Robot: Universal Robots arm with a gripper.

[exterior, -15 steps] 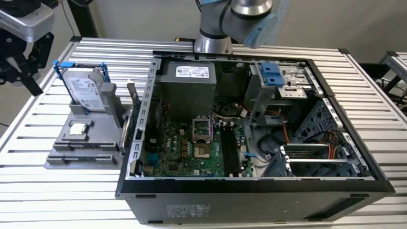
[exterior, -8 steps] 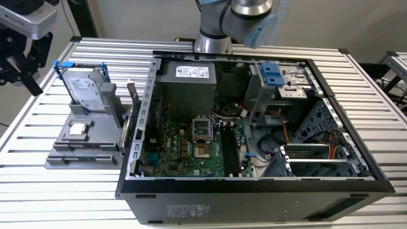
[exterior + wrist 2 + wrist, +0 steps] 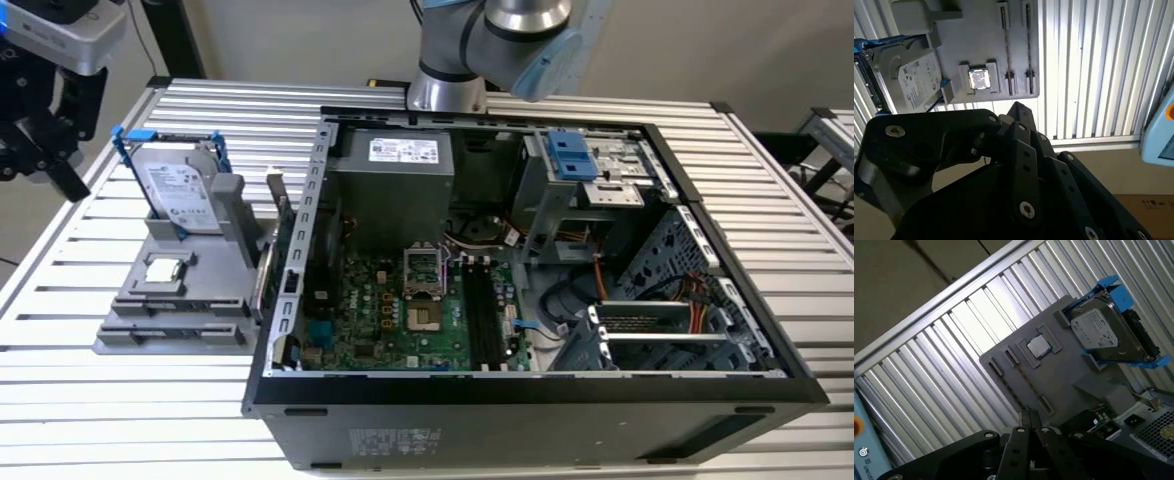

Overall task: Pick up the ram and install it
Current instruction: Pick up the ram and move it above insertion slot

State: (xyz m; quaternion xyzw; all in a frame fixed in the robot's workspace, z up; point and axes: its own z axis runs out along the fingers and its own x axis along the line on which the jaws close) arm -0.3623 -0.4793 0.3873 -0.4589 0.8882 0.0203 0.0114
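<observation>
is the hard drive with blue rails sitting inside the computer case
No, the hard drive stands upright in the gray holder outside the computer case, on the exterior view's left.

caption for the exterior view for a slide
Open computer case on slatted table; hard drive stands in grey holder beside it.

You get hard white glare off the slatted table point(image 3: 1094, 70) in both wrist views, washing out its slats, while the gripper point(image 3: 1016, 106) reads near-black. The exterior view is evenly, softly lit, and the computer case point(image 3: 534, 400) is dim inside.
</observation>
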